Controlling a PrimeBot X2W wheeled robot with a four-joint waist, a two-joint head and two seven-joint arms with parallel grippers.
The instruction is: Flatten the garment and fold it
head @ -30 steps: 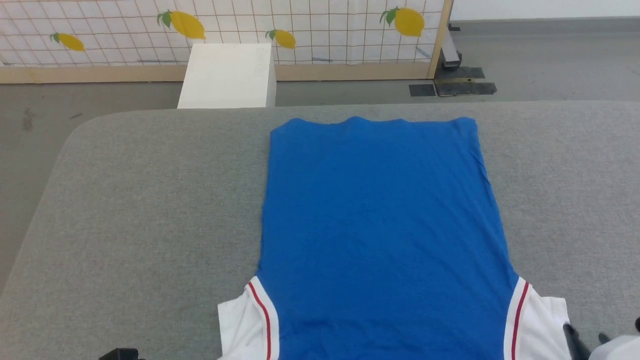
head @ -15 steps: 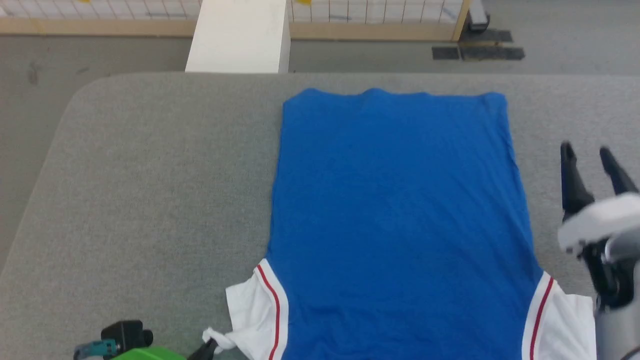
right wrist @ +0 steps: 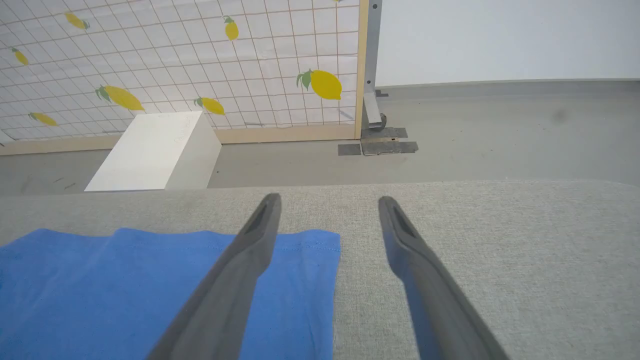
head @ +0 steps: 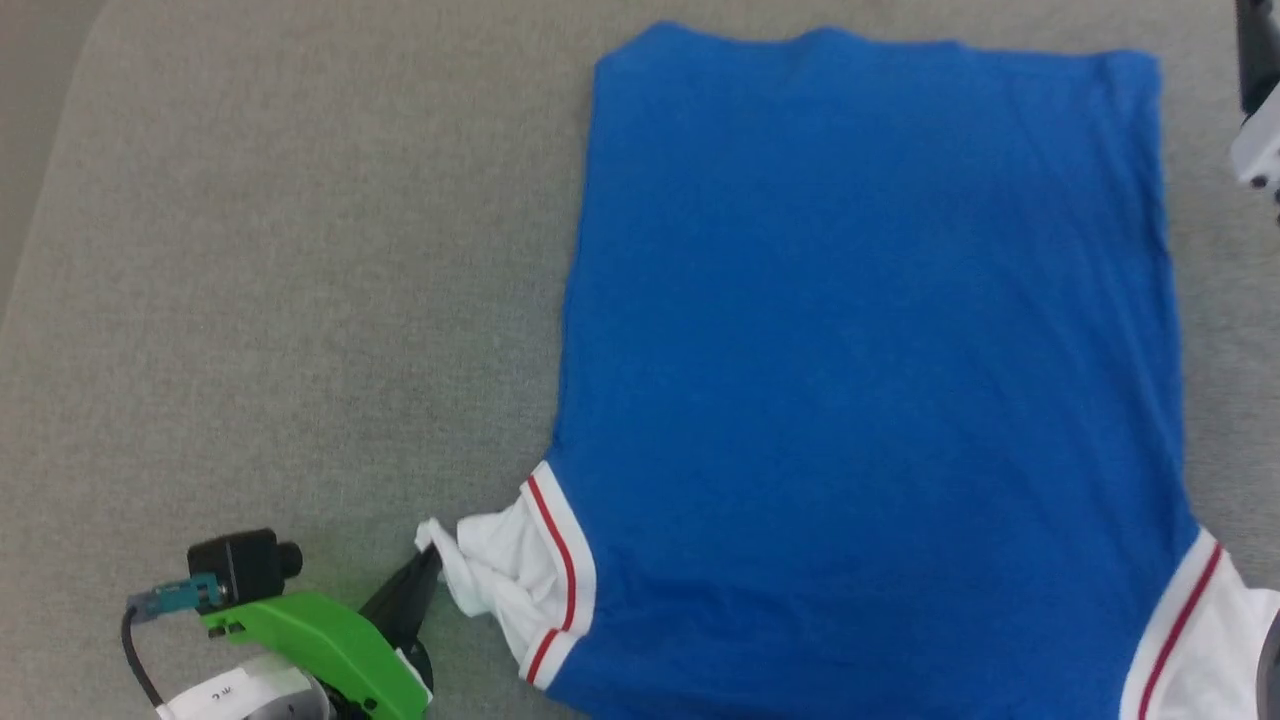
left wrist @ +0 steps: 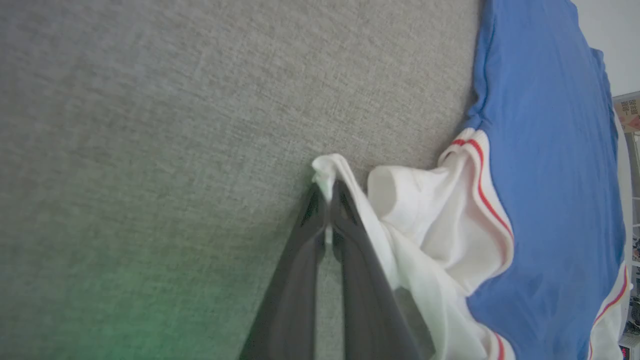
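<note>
The garment (head: 870,370) lies spread flat on the grey padded table (head: 300,300), plain blue side up. In the head view its hem (head: 870,45) is at the far end and its 2 white, red-striped sleeves are at the near end. The left gripper (left wrist: 327,192) is pinched tight on the outer tip of the left sleeve (head: 500,580). In the left wrist view its 2 dark fingers (left wrist: 295,280) are pressed together with a thin sliver of white cloth between them, and a small knob of cloth pokes out past the tips. The rest of that sleeve bunches in loose folds to the right of the fingers in that view, draping against the side of 1 of them, and the blue body begins beyond the red piping (left wrist: 487,200). In the head view the sleeve is drawn out to the robot's left, away from the blue body, toward the gripper's green housing (head: 320,640). The right gripper (right wrist: 327,200) stands with its fingers spread wide and nothing between them, at the garment's far right corner. In the right wrist view 1 finger crosses the blue corner while the other is over bare table, and the hem runs just short of the tips. Whether they touch the cloth cannot be told. The right sleeve (head: 1230,650) lies flat at the near right. Beyond the table stand a white box (right wrist: 150,150) and a lemon-print screen (right wrist: 175,65).
</note>
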